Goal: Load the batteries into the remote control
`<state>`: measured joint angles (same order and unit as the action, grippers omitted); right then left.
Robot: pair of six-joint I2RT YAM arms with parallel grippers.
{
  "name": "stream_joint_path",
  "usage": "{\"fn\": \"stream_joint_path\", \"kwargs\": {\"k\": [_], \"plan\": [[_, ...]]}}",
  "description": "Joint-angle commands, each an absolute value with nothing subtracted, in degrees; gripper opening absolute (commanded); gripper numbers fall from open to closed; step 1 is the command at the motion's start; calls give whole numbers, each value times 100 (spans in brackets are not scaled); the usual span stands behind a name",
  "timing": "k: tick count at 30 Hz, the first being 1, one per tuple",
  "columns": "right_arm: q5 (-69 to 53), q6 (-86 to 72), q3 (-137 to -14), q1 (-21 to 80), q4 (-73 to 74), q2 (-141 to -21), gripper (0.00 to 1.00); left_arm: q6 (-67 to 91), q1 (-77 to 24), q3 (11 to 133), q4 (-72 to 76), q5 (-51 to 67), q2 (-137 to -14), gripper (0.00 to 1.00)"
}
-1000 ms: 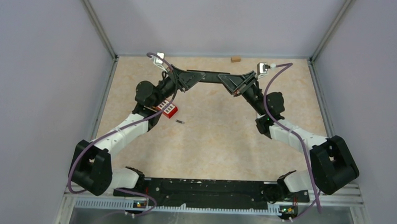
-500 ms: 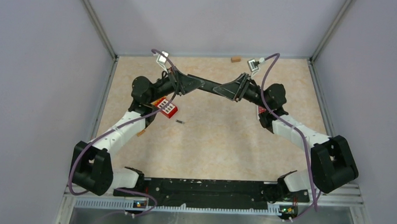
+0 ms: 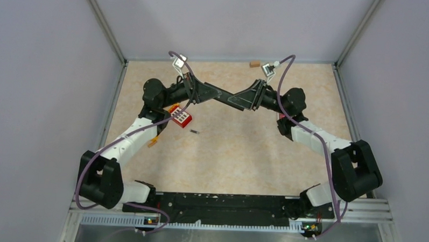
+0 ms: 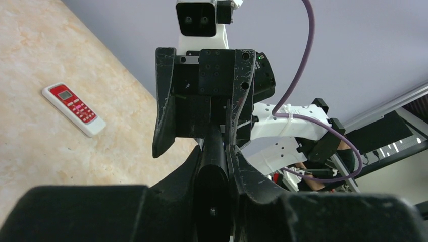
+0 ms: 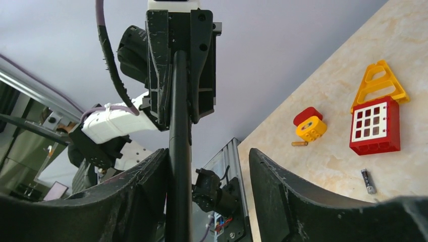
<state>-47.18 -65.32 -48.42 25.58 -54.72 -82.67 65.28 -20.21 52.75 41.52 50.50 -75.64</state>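
Left jaws clamped on one end of the black remote [image 5: 179, 126], up in the air over the far counter [image 3: 243, 154]. Right jaws gape wide around the other end. One battery [image 3: 194, 132] lies on the counter, just right of the red block [image 3: 181, 117]

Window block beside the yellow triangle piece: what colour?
The window block is red with a white grid pane; clearest in the right wrist view.

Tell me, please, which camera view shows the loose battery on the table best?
The right wrist view: the battery lies unobstructed near the red window block, close enough to show its cylindrical shape. The top external view shows the battery only as a tiny dark sliver. The left wrist view does not show it.
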Motion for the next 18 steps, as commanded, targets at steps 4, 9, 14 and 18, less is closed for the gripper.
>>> {"fn": "stream_joint_path", "kwargs": {"k": [4,9,14,18], "plan": [[-4764,-6523,-5121,2526,-5660,-8476,51,6996,-2021,5454,4736,5223,-7684,0],[-4932,-6232,-4975,2479,-5457,-8597,20,7464,-1833,5421,5041,5150,-7714,0],[-5139,-6427,-4690,2243,-6140,-8708,13,8529,-1575,5231,5981,5207,-7934,0],[-5240,-6476,-4710,2206,-6337,-8760,13,9133,-1441,5060,6792,5157,-8098,0]]}}
